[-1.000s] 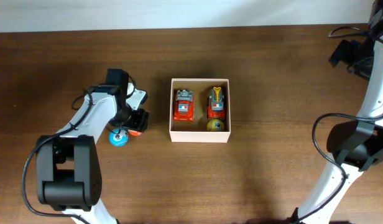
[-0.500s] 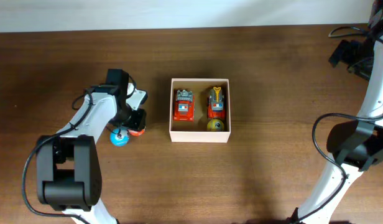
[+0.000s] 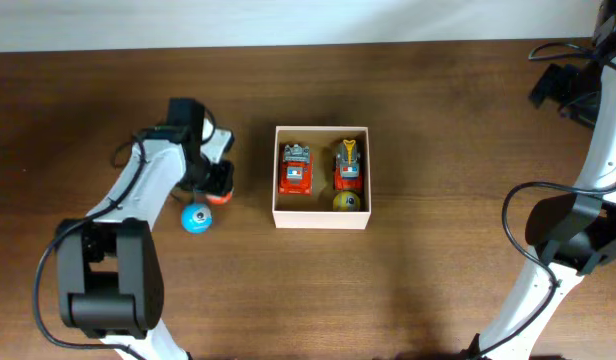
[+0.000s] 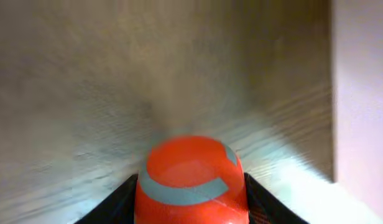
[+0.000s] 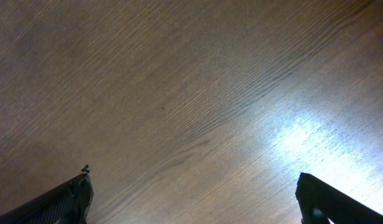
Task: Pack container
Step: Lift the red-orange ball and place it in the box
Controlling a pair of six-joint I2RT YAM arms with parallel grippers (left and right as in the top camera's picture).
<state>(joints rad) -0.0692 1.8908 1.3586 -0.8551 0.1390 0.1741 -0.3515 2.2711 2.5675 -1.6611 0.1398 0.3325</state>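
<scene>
Grips an orange-red ball [image 4: 191, 177] with a grey band in the left gripper [image 3: 218, 186], black fingers pressed to both its sides. Holds it just left of the container [image 3: 321, 221], not touching the white wall. Can't tell if ball is touching the table [image 3: 438, 280] or raised. Shows a blue ball [image 3: 196, 218] on the wood just beside that gripper, toward the near edge. Puts the container mid-table, open top, tan inside. Counts inside: red toy truck [image 3: 295, 168] on left, orange-and-yellow truck [image 3: 349, 164] on right, side by side, plus a yellowish ball [image 3: 345, 201] touching the right truck's near end. Has the right gripper [image 5: 191, 202] spread wide over bare wood, nothing between fingers, at far right, well apart from container.
</scene>
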